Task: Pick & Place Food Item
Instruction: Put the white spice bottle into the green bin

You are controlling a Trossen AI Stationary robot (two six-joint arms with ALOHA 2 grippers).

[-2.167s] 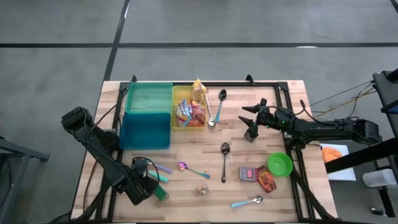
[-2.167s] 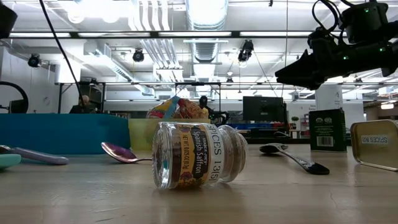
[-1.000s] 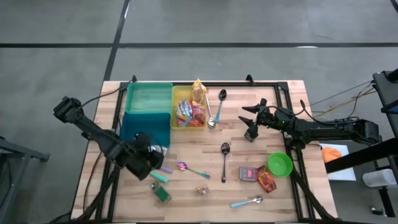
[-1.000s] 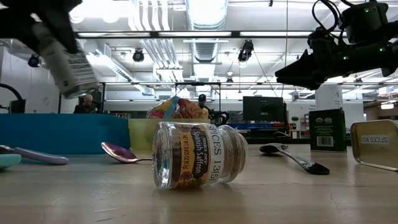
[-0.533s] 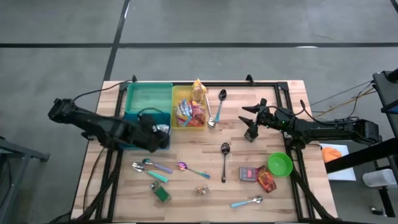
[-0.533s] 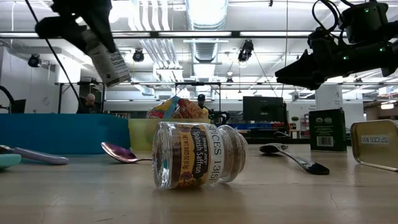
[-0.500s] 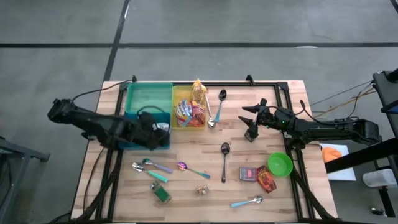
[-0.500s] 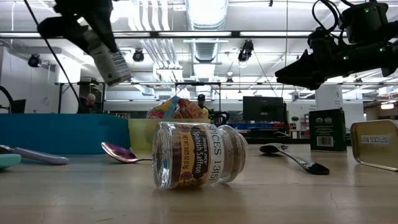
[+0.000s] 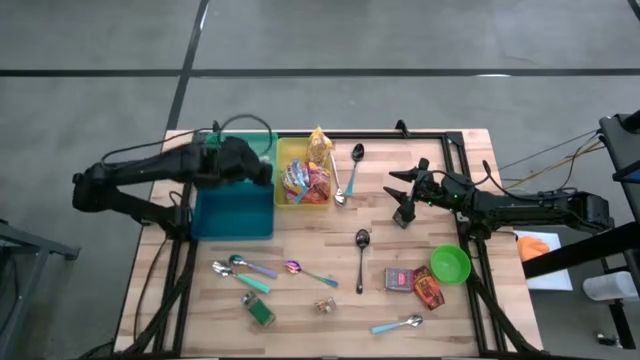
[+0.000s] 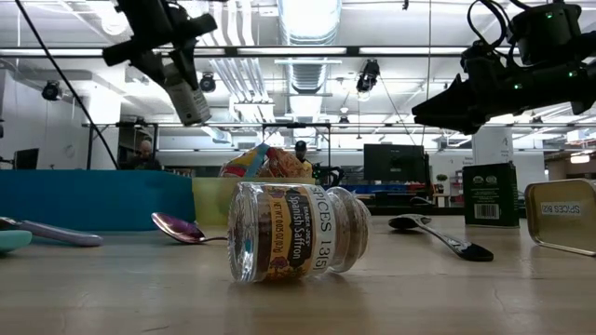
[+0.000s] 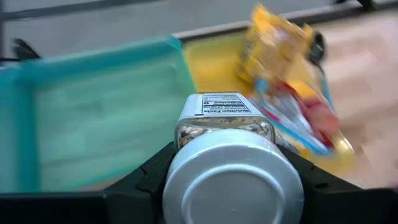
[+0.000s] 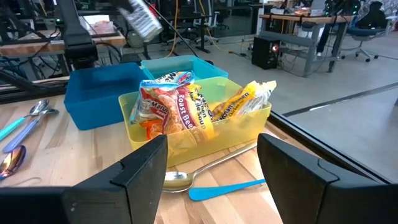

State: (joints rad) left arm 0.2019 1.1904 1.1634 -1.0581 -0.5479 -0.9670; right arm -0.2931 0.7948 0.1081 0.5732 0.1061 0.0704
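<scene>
the left gripper has its fingers clamped on a spice jar, held high beside the yellow bin, likely so it can drop in with the snack packs. the right gripper waits further from the bin, fingers spread and empty. the wooden desk carries spoons; behind it is an open workshop with ceiling lights.

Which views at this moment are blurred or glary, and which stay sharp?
Left wrist view: bins behind are smeared, while the held spice jar stays fairly crisp. Low view: bright ceiling lights glare at the top, the saffron jar is sharp, the foreground table soft. High view: evenly lit. Right wrist view: sharp on the yellow bin.
</scene>
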